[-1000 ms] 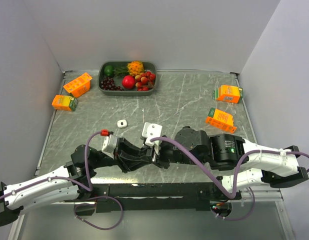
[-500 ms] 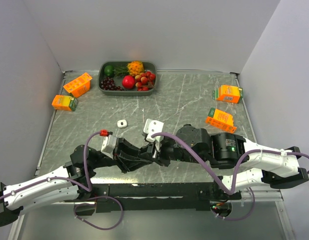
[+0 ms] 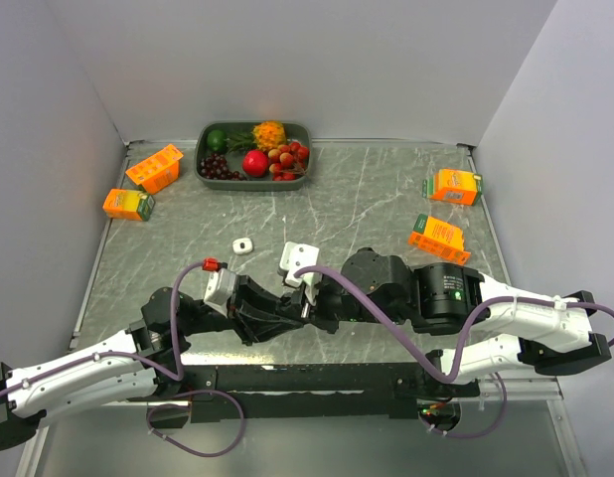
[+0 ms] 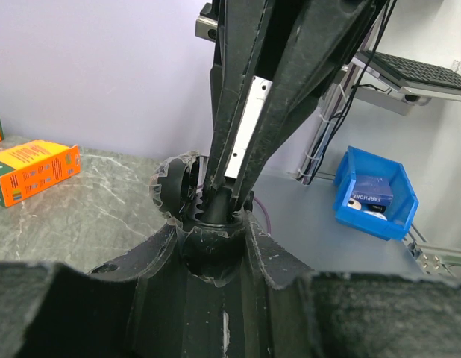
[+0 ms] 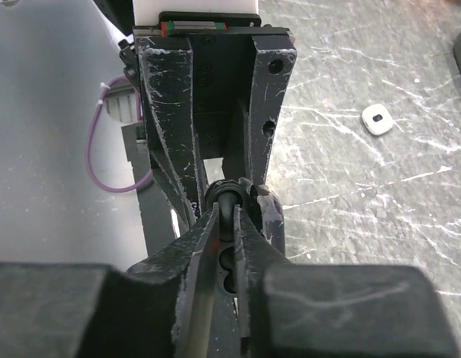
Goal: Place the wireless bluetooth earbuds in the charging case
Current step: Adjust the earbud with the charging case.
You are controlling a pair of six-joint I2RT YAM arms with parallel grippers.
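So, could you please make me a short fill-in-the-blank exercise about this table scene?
1. The table carries ___ orange cartons.
2. The fruit sits in a dark ___.
3. The left gripper is shut on a round object whose colour is ___.
4. The small object lying loose on the table is ___.
Missing words: four; tray; black; white.

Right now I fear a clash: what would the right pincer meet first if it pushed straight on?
Probably the round black charging case, clamped in the left pincer, just ahead of the right pincer; exact depth is unclear.
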